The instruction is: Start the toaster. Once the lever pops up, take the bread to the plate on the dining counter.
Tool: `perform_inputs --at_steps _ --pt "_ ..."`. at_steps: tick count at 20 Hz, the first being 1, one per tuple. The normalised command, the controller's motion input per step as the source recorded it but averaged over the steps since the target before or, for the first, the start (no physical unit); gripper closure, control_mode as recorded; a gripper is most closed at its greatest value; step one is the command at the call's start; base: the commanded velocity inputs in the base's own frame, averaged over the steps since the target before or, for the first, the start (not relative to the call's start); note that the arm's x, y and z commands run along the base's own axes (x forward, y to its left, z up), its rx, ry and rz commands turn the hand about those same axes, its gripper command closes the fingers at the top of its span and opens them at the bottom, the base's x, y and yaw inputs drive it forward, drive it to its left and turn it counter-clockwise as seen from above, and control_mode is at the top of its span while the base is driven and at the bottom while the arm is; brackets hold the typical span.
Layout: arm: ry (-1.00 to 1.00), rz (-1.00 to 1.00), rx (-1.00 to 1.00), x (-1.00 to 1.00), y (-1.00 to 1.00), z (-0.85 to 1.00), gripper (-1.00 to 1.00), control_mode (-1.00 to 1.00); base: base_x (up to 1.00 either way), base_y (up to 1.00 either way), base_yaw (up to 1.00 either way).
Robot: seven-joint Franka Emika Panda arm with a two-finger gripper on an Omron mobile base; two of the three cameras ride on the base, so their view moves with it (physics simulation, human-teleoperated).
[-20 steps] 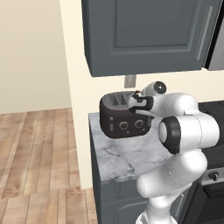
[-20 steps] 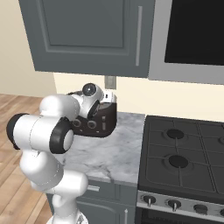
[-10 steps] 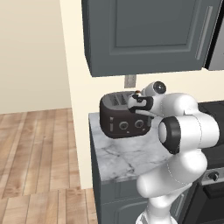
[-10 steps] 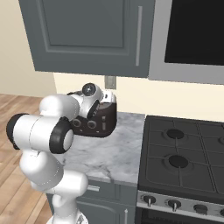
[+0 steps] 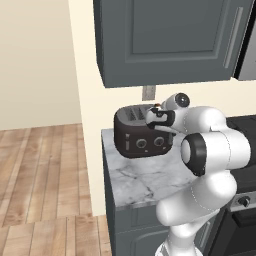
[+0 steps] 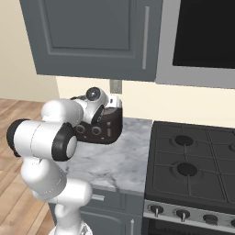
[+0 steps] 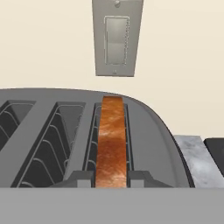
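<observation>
The dark grey toaster (image 5: pixel 141 136) stands at the back of a narrow marble-topped cabinet (image 5: pixel 137 176), close to the wall. In the right base view the toaster (image 6: pixel 109 128) is partly behind my arm. My gripper (image 7: pixel 111 178) reaches down over its right-hand slot and is shut on the bread (image 7: pixel 113 131), a brown slice standing upright in that slot with its top edge showing. The fingertips (image 7: pixel 79 177) press it from both sides. From the left base view the gripper (image 5: pixel 159 117) sits over the toaster's top right. The plate and the dining counter are out of view.
A black gas stove (image 6: pixel 193 158) adjoins the cabinet on the right, with a microwave (image 6: pixel 206 32) above it. Dark grey wall cupboards (image 5: pixel 165 37) hang low over the toaster. A wall switch plate (image 7: pixel 116 37) is just behind it. Wooden floor (image 5: pixel 40 170) lies to the left.
The arm and the toaster stay where they were. The jaws have drawn in the last bit onto the bread.
</observation>
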Motion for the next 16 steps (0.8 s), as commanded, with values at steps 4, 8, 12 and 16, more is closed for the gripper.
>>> perform_inputs --at_steps 4,8,12,16 --pt "0.00 0.00 0.00 0.00 0.00 0.00 1.00 -1.00 0.00 0.00 0.00" --pt "0.00 0.00 0.00 0.00 0.00 0.00 1.00 -1.00 0.00 0.00 0.00" --pt "0.00 0.00 0.00 0.00 0.00 0.00 1.00 -1.00 0.00 0.00 0.00" --pt "0.00 0.00 0.00 0.00 0.00 0.00 1.00 -1.00 0.00 0.00 0.00"
